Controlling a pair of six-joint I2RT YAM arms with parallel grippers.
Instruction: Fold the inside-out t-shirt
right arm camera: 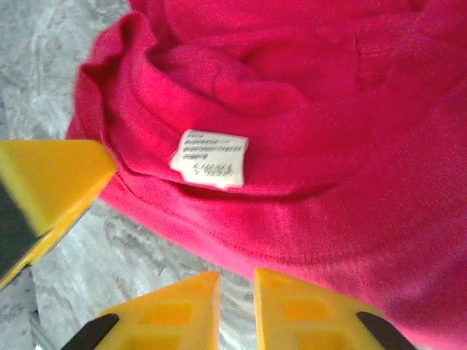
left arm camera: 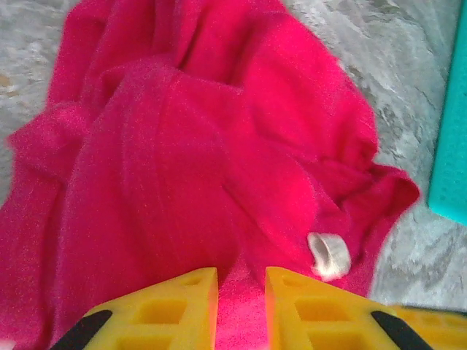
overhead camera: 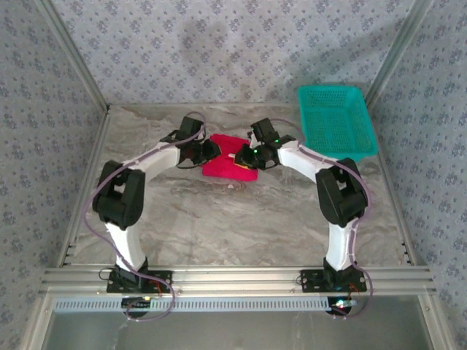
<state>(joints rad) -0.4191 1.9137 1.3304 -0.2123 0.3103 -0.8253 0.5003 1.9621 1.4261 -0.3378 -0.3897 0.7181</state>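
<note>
The red t-shirt (overhead camera: 228,154) is lying bunched on the tabletop (overhead camera: 241,219), toward 12 o'clock from centre. The left tool (left arm camera: 241,281) is sitting at its 9 o'clock edge and the right tool (right arm camera: 237,281) at 3 o'clock. Both are showing slim gaps, and I cannot tell whether either is pinching cloth.

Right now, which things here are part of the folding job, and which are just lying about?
Job:
- red t-shirt
- its white tag
- left gripper
- right gripper

Lying about:
- teal basket
</note>
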